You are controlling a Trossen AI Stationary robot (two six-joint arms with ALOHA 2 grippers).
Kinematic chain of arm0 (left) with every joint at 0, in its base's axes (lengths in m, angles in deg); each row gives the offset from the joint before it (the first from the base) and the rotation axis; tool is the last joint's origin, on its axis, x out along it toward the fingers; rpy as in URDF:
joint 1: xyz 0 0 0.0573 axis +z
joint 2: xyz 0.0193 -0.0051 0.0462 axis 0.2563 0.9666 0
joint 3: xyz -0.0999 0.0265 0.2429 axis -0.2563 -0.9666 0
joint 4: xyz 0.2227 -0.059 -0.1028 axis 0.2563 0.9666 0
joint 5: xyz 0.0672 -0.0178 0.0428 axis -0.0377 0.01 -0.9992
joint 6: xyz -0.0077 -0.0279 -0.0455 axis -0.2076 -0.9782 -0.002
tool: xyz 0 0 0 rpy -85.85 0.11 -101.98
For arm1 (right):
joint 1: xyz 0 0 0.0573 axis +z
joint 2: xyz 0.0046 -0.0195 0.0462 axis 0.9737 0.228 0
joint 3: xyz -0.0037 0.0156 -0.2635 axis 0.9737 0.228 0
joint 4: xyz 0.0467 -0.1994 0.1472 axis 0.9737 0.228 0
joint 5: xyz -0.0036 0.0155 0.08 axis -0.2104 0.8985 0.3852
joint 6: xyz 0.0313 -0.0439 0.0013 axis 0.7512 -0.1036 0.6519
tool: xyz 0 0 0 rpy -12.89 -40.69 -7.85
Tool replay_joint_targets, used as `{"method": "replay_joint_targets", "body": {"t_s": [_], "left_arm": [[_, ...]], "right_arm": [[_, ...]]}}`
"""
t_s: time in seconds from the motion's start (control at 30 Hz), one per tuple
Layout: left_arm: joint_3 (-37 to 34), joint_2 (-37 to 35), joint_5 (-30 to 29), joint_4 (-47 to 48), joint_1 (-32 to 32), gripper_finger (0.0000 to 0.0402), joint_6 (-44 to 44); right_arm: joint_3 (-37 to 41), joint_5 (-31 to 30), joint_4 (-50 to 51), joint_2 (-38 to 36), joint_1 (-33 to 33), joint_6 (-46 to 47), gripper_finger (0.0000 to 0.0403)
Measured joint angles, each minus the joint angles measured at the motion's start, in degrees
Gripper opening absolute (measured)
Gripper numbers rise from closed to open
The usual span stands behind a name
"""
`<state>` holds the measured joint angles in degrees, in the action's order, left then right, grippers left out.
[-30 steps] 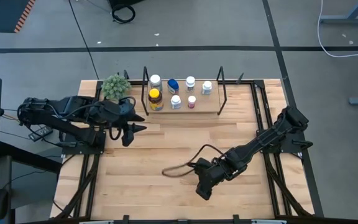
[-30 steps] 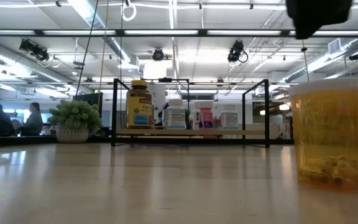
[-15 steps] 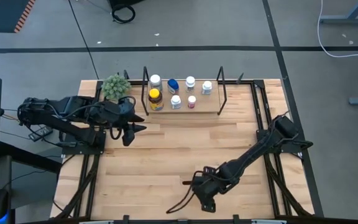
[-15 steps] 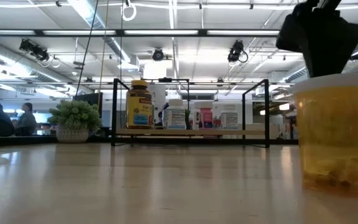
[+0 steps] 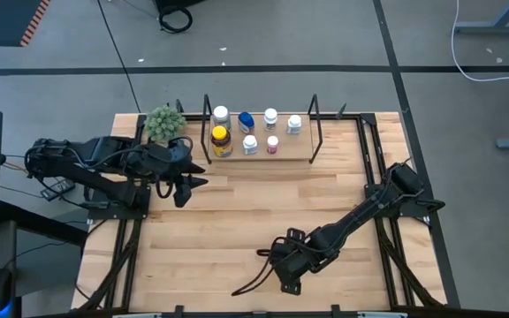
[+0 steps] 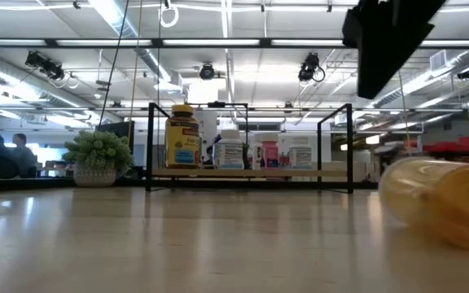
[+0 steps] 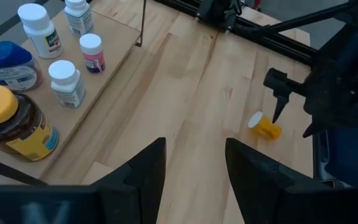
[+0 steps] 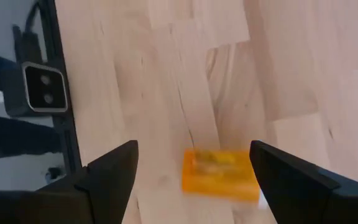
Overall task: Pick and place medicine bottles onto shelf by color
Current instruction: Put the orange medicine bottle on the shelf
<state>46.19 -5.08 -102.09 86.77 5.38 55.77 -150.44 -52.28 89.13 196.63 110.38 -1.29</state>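
Observation:
A small amber bottle [image 8: 219, 175] with a white cap lies on its side on the table near the near edge; it also shows in the left wrist view [image 7: 265, 126] and the low view [image 6: 442, 200]. My right gripper [image 8: 192, 149] hangs above it, open, one finger on either side and clear of it; in the high view the gripper [image 5: 283, 272] hides the bottle. The shelf [image 5: 290, 155] holds several bottles standing upright: a larger amber one with a yellow cap [image 5: 221, 140], a blue one [image 5: 246, 121] and small white ones. My left gripper [image 5: 193, 181] waits open, left of the shelf.
A green plant ball [image 5: 163, 124] stands at the shelf's left end. A dark cable [image 5: 246, 287] trails from the right arm over the table near its near edge. Bare wood lies between the shelf and the fallen bottle. People sit far off [image 6: 6, 155] in the room.
The small amber bottle stood upright in the low view and has fallen onto its side. My right gripper came down a little over the bottle.

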Motion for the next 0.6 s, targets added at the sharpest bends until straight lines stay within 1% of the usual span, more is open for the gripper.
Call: {"method": "replay_joint_targets", "body": {"t_s": [0.17,0.23,0.27,0.33,0.43,0.5,0.6], "left_arm": [[0.0,0.0,0.0,0.0,0.0,0.0172,0.0],[0.0,0.0,0.0,0.0,0.0,0.0172,0.0],[0.0,0.0,0.0,0.0,0.0,0.0172,0.0],[0.0,0.0,0.0,0.0,0.0,0.0172,0.0],[0.0,0.0,0.0,0.0,0.0,0.0172,-0.2],[0.0,0.0,0.0,0.0,0.0,0.0172,-0.5],[0.0,0.0,0.0,0.0,0.0,0.0172,-0.9]], "right_arm": [[-0.1,-0.3,2.6,-0.1,0.3,1.8,0.0316],[-0.1,-0.3,5.6,-0.1,0.6,5.6,0.0316],[-0.1,-0.3,7.4,-0.1,0.9,9.0,0.0316],[-0.1,0.1,11.1,-0.1,1.5,19.0,0.0316],[-0.1,4.3,15.9,-0.1,2.7,38.0,0.0316],[-0.1,6.2,16.3,-0.1,3.6,49.6,0.0316],[-0.1,5.8,15.7,-0.1,4.9,64.4,0.0316]]}}
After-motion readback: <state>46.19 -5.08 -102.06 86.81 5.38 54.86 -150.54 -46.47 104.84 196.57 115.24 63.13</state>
